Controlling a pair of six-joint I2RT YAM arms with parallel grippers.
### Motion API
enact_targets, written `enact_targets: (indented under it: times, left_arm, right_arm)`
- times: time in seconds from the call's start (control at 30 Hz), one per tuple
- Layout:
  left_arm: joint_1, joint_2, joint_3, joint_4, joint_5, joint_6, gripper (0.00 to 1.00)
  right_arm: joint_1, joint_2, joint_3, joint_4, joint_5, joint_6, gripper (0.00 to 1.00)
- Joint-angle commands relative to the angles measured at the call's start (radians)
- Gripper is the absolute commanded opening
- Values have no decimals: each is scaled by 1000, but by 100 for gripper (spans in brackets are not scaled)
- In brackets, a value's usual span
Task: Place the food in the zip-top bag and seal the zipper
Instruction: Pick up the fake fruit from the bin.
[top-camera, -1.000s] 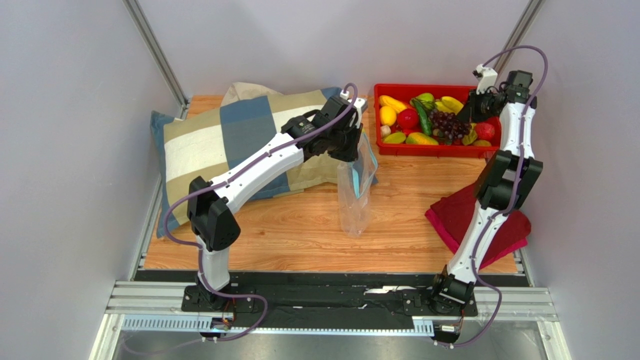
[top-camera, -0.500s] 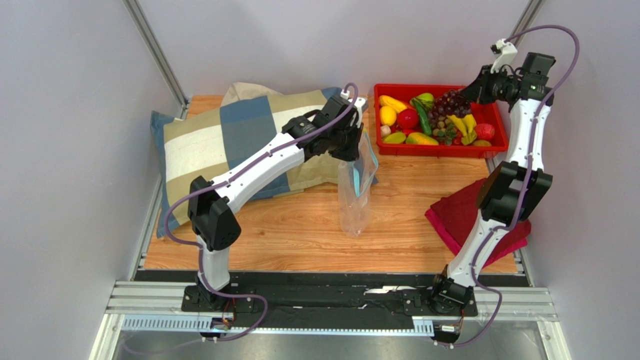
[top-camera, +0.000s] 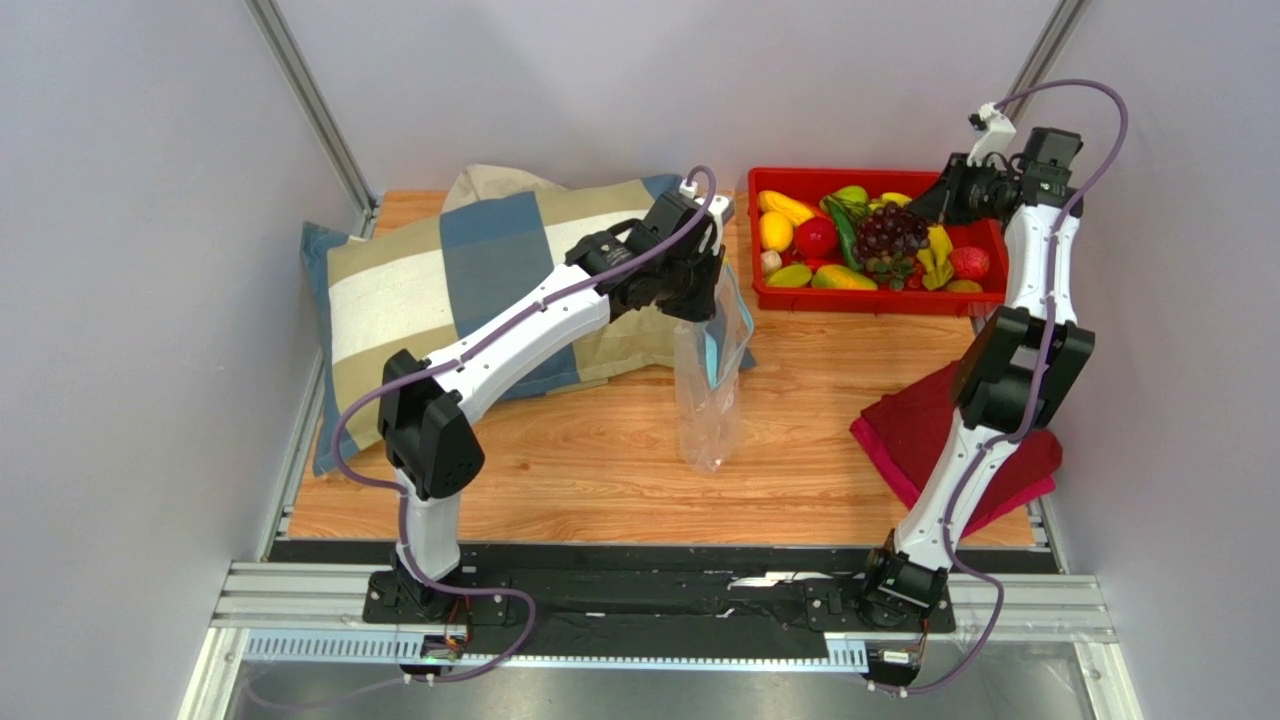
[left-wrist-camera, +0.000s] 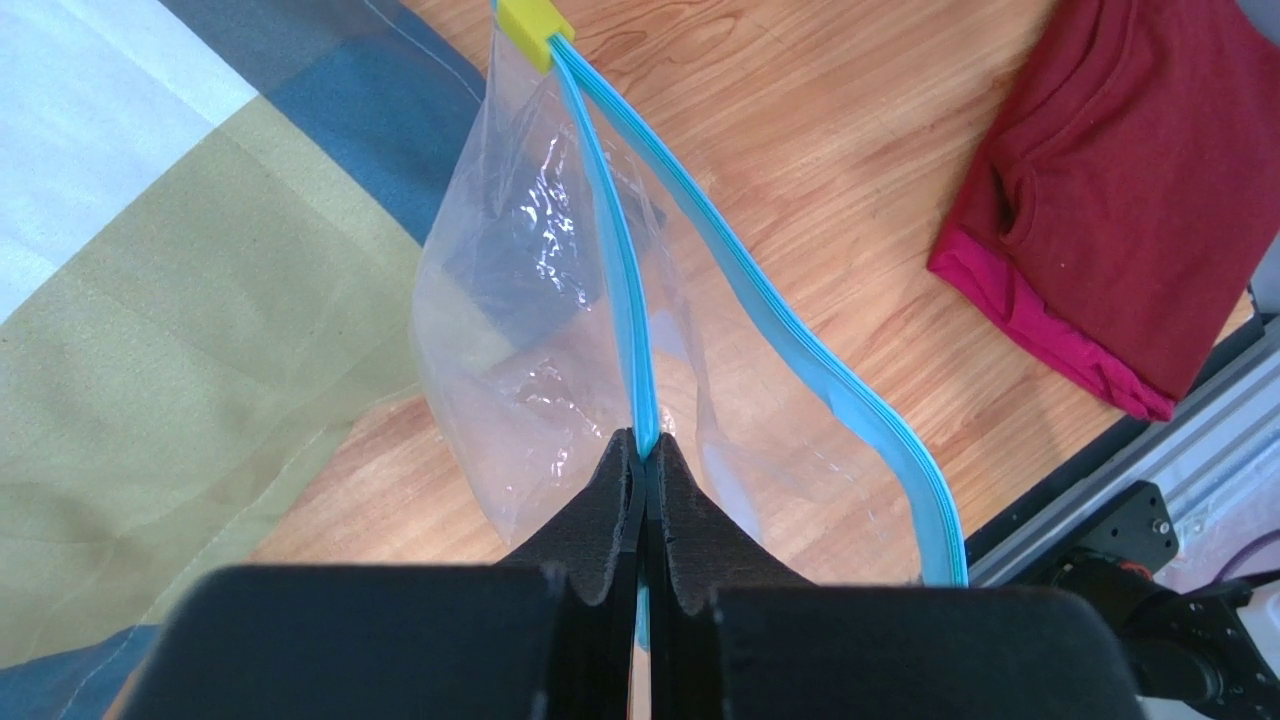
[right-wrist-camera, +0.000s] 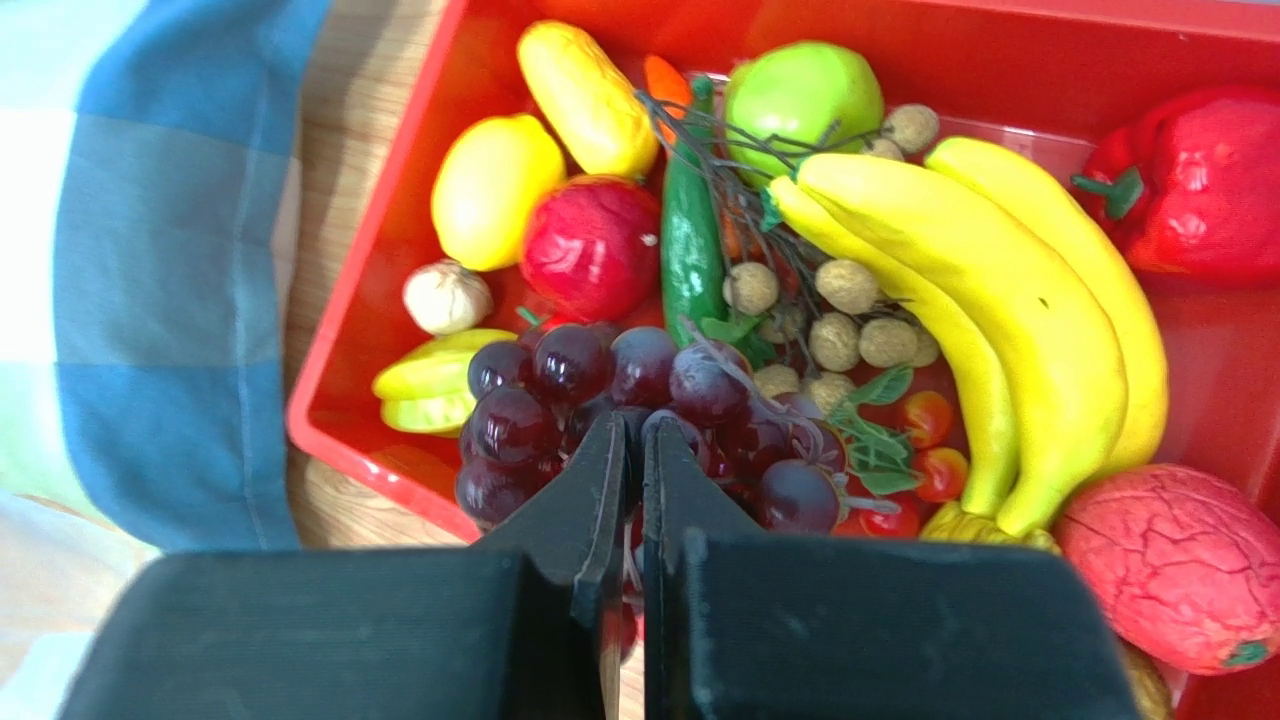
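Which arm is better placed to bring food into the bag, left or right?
Right. The right gripper is shut on the grape bunch at the red bin, so it can likely carry it over. The left gripper is occupied: it pinches the zipper and holds the zip-top bag up.

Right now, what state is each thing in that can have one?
Crinkly clear zip-top bag: held up, mouth open, no food inside.
Light blue zipper strip: unsealed, sides apart.
Left gripper: shut on one zipper side.
Dark purple grape bunch: gripped, above red plastic tray.
Right gripper: shut on that bunch.
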Motion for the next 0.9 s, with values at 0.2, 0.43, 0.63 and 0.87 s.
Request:
enact_targets:
  times: [0.2,0.43,0.63,0.87]
  left_arm:
    - [5,19,19,4,-9,-30,0]
    - [5,23,45,-11,-4,-51,0]
    - [2,-38,59,-11,-23,-38,0]
    - [-59,-75,126,-93,-113,58,0]
  right_arm:
    - [5,-300,-90,103,-149,122,0]
    - [11,-479,-162,90,-246,201,0]
    - [34,-618,-251,76,-319,247,0]
    - [63,-768,-328,70,-373,287,0]
